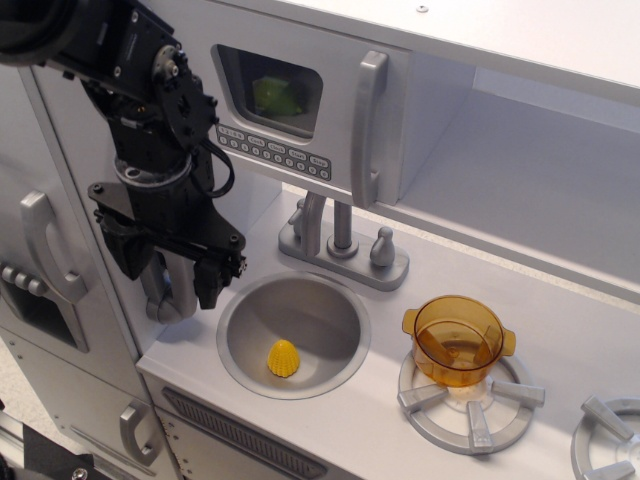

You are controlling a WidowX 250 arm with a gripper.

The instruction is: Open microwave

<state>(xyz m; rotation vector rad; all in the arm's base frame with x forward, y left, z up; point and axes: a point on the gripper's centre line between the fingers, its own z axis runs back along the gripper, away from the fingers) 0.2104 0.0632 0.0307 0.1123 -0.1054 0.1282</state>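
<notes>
At the counter's left edge, beside the round grey sink (294, 330) holding a small yellow ridged toy (284, 357), the black robot gripper (182, 290) hangs with fingers spread, empty. The light-grey microwave (300, 110), with dark window and tall silver handle (368, 128), sits above the counter's back edge, up and right of the gripper, door shut.

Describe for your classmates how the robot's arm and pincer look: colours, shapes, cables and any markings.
The arm is matte black, built of chunky angular blocks with silver screws and a round joint disc. A thin black cable loops beside the wrist. The pincer has dark angular housings and black fingers. No readable markings show.
</notes>
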